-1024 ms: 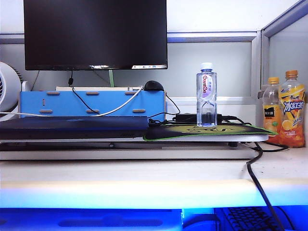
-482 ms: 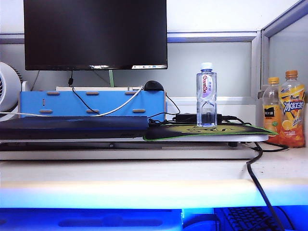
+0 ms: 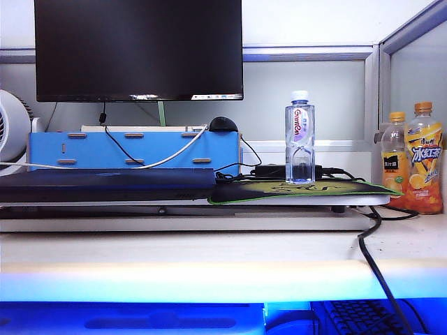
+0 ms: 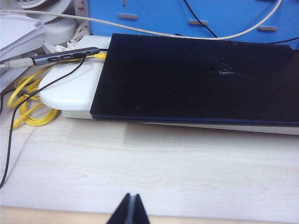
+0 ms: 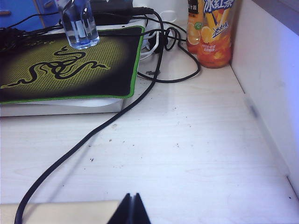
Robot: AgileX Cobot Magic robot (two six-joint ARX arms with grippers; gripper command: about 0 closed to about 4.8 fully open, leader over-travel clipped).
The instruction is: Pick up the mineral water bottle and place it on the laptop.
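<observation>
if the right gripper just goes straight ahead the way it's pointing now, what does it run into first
Probably the black cable trailing across the bare desk ahead of the shut right gripper. Past it comes the mouse pad on its raised white board, where the water bottle stands. Depth is hard to judge.

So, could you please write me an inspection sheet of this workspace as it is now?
Surface: pale wood desk; white riser on it.
Job's things: mineral water bottle upright on the mouse pad, untouched; laptop closed and flat on the riser, nothing on it.
Clutter: two orange-capped drink bottles, blue organizer, USB hub, white fan.
Grippers: left gripper shut, low over the desk short of the laptop; right gripper shut, over bare desk, far from the bottle.
Cables: black cable crosses the right gripper's path; yellow cable coiled beside the riser.
Surroundings: dark monitor, partition walls.
</observation>
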